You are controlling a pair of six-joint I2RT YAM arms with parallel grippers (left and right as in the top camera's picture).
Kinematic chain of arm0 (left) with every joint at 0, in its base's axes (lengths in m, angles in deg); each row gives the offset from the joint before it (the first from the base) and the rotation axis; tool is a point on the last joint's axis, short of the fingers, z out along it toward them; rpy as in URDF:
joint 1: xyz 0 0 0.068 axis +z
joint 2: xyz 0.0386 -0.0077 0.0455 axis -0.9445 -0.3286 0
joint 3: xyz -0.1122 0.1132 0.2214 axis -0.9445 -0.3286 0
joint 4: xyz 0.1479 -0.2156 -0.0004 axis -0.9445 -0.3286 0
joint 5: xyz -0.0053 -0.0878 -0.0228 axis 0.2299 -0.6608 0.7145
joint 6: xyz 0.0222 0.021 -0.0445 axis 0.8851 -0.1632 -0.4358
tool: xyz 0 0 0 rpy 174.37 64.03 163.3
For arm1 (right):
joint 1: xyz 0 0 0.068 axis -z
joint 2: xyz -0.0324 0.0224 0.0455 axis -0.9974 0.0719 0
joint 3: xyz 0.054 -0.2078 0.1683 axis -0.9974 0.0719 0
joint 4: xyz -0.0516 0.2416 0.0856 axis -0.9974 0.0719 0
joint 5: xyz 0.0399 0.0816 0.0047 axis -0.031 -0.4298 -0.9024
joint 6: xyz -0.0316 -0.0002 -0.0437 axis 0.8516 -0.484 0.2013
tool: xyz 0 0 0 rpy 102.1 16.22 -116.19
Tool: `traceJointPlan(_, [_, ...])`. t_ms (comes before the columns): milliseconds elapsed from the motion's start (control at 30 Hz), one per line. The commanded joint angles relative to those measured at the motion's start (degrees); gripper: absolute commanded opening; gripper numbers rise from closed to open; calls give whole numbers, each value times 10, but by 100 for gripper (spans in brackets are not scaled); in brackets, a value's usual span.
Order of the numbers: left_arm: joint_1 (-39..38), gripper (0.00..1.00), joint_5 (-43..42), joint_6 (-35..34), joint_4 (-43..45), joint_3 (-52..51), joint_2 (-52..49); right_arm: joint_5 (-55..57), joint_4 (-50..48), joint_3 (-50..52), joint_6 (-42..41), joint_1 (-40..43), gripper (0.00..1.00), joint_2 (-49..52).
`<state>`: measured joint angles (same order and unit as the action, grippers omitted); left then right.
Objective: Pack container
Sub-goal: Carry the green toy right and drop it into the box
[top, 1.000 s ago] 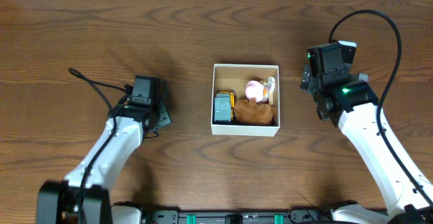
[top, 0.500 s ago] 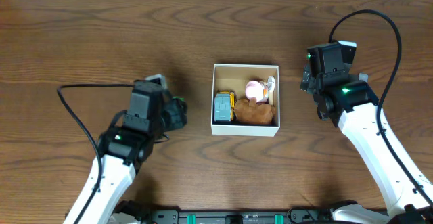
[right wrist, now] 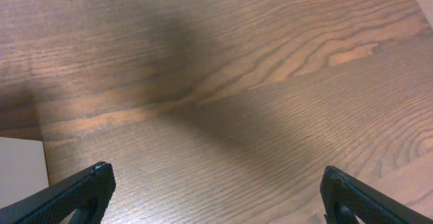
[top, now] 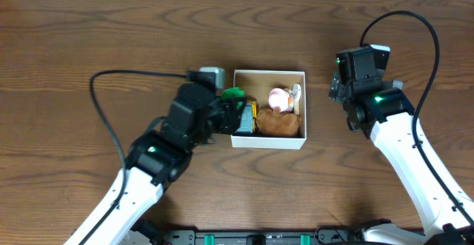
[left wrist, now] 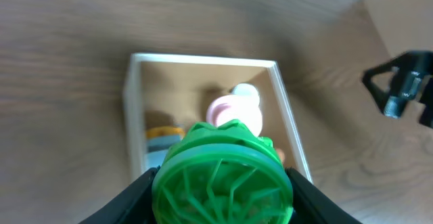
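Note:
The container point(top: 268, 73) is a square white box with a tan inside at the table's middle. It holds a grey and yellow toy point(top: 244, 117), a brown plush point(top: 279, 123) and a pink and white toy point(top: 280, 95). My left gripper point(top: 231, 112) is shut on a green round ribbed toy point(left wrist: 223, 178) and holds it over the box's left edge. In the left wrist view the container point(left wrist: 135, 102) lies just beyond the toy. My right gripper point(right wrist: 215, 190) is open and empty over bare wood, right of the box.
The right arm point(top: 385, 112) stands to the right of the box. A black cable point(top: 118, 82) loops from the left arm across the table's left side. A corner of the box point(right wrist: 20, 170) shows in the right wrist view.
My left arm has swung from the table's left side to the box's left edge, carrying the green toy. The right arm has not moved.

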<state>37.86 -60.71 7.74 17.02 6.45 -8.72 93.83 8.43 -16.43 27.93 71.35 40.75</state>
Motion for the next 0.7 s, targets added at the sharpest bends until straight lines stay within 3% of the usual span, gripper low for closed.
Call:
traceJointPlan(0, [-22,50,12,3,24,19,-33,6,0,-5,-3,2,99,-3])
traceJointPlan(667, [-51,50,137,98,-42,153,-233,6,0,-5,-3,2,99,-3])
